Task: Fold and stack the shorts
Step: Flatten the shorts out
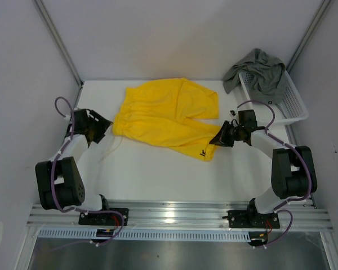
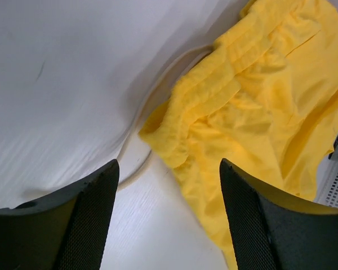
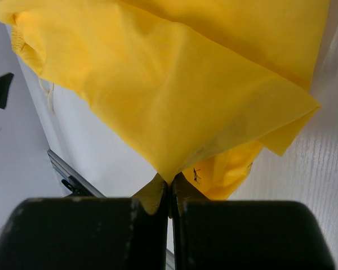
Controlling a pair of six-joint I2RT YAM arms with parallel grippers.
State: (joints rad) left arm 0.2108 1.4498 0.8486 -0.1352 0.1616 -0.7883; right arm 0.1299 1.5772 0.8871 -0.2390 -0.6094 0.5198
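Yellow shorts (image 1: 166, 115) are lying spread but rumpled mid-table (image 1: 152, 174), toward 12 o'clock, w/ waistband at 9 and logo hem at 4. Cloth is looking thin, light and floppy, prob. sliding easily on the smooth top. Best taken at corners (waistband end, hem) so it's hanging flat for the fold. Grey-green shorts (image 1: 259, 70) are slumping bunched over the basket (image 1: 296, 107) rim at 1–2 o'clock, likely needing a shake-out.

L gripper (image 1: 99, 128) is hovering at 9 o'clock, jaws wide apart, holding nothing, just beside the waistband corner, not touching. R gripper (image 1: 219, 139), at 4 o'clock, is clamping tight on the yellow hem corner, cloth puckering into the pinch.
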